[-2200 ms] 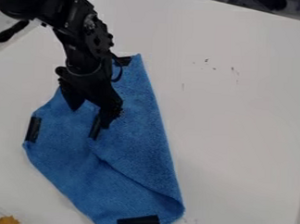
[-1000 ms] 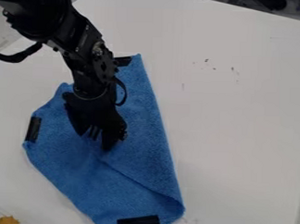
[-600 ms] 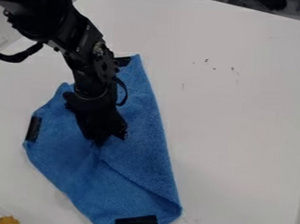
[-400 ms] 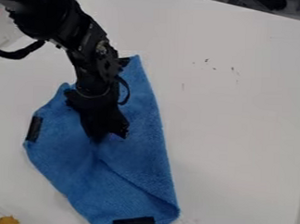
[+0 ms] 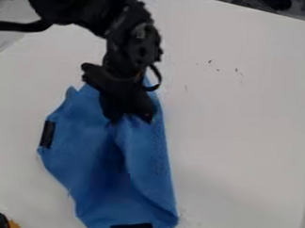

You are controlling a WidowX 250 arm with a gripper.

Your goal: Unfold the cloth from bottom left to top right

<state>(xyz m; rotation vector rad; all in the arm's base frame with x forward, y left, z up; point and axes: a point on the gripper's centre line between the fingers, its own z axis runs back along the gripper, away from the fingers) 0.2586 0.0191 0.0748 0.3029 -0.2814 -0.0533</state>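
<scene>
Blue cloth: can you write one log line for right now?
gripper: pinching blue cloth | cloth: ridged, not spread flat | black strips: at cloth edges

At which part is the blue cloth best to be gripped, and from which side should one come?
Pinch the blue cloth from above, probably at the gathered peak where the gripper has it: creases run down from there, so raised fabric can go between two fingers, while flat cloth offers little to grip.
</scene>
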